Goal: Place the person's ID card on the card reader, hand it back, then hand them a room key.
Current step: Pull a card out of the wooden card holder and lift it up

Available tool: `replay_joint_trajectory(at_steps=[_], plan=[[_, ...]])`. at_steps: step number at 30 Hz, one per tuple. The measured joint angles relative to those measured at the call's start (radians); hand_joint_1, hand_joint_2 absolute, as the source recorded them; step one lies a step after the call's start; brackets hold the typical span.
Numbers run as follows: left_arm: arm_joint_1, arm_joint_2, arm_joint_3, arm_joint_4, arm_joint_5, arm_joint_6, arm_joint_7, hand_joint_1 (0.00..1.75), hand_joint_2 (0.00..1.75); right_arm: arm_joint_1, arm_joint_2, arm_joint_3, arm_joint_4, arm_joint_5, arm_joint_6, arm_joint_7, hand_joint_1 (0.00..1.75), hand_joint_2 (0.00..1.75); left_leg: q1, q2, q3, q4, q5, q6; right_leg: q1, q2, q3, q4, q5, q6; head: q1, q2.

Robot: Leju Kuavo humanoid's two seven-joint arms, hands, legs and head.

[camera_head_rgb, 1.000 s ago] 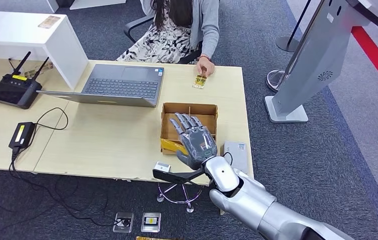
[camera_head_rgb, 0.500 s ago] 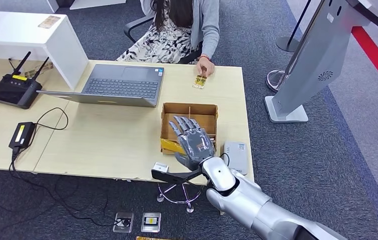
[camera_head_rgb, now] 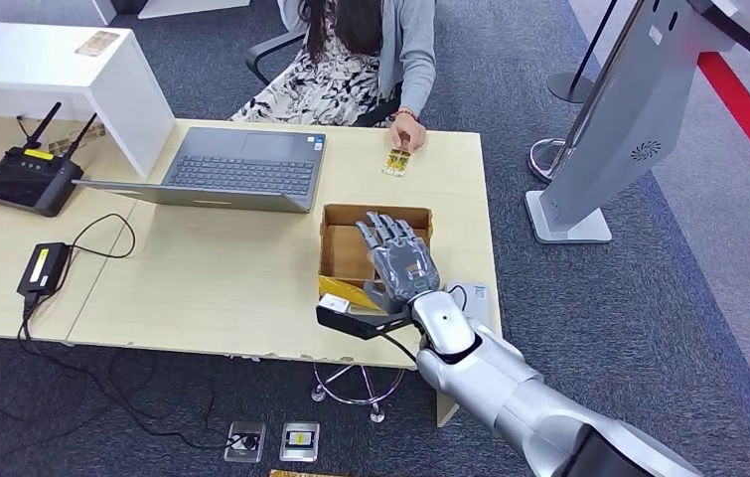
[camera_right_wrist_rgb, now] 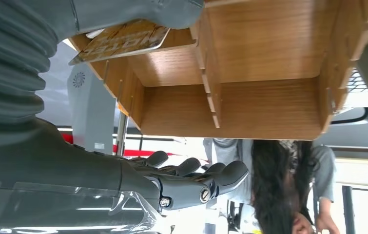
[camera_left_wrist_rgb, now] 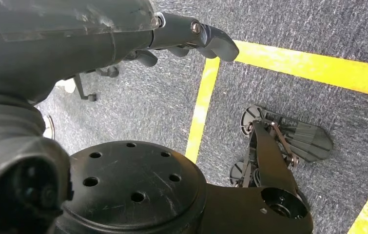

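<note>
Over the wooden box [camera_head_rgb: 341, 250], the right hand [camera_head_rgb: 400, 266], fingers spread and empty, has advanced toward the room key [camera_right_wrist_rgb: 123, 41].

Light wooden desk [camera_head_rgb: 202, 268] on dark grey carpet [camera_head_rgb: 589, 298]; white side table [camera_head_rgb: 43, 70] beyond.

Reception office: desk [camera_head_rgb: 251, 288], laptop [camera_head_rgb: 236, 171], kiosk [camera_head_rgb: 629, 119].
</note>
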Motion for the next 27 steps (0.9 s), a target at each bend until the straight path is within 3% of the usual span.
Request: replay_joint_trajectory(at_steps=[27], plan=[[0.0,0.002,0.0,0.001,-0.004,0.003,0.006,0.0,0.0,-0.011,0.024,-0.034,0.084,-0.018,-0.021,-0.025,0.0,1.75,0.0,0.0,0.0,0.0,0.0,0.0,0.0,0.0,0.0,0.0,0.0,0.0,0.0,0.0]])
